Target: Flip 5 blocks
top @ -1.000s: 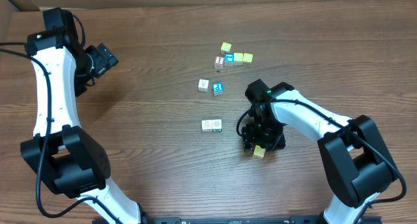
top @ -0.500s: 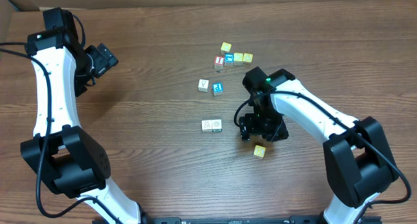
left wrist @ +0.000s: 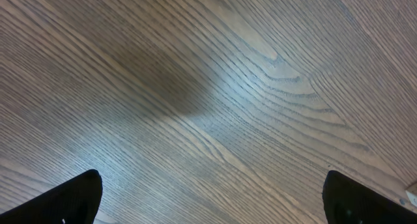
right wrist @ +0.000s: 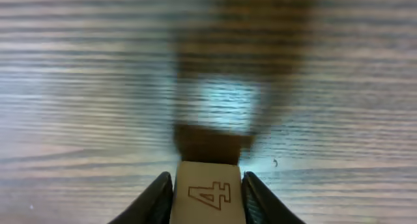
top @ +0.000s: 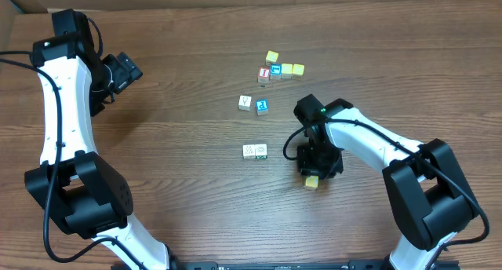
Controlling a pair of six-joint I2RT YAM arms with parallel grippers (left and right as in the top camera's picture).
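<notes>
A pale yellow block [top: 312,181] printed with a 4 [right wrist: 208,199] sits between the fingers of my right gripper [top: 314,173], which is shut on it [right wrist: 207,182] just above the table, right of centre. Two white blocks [top: 254,151] lie side by side to its left. A white block [top: 245,103] and a blue block [top: 262,107] lie further back. My left gripper [top: 119,72] hangs open at the far left, over bare wood [left wrist: 215,208].
A cluster at the back holds a red-topped cube [top: 264,74], a blue cube [top: 275,71] and three yellow cubes [top: 292,69]. The wooden table [top: 180,184] spreads all around. A cardboard edge [top: 9,11] shows at the back left.
Half a second ago my right gripper stood a little back from the yellow block with wider jaws. It has come back over the block and closed on it. The left arm has not moved.
</notes>
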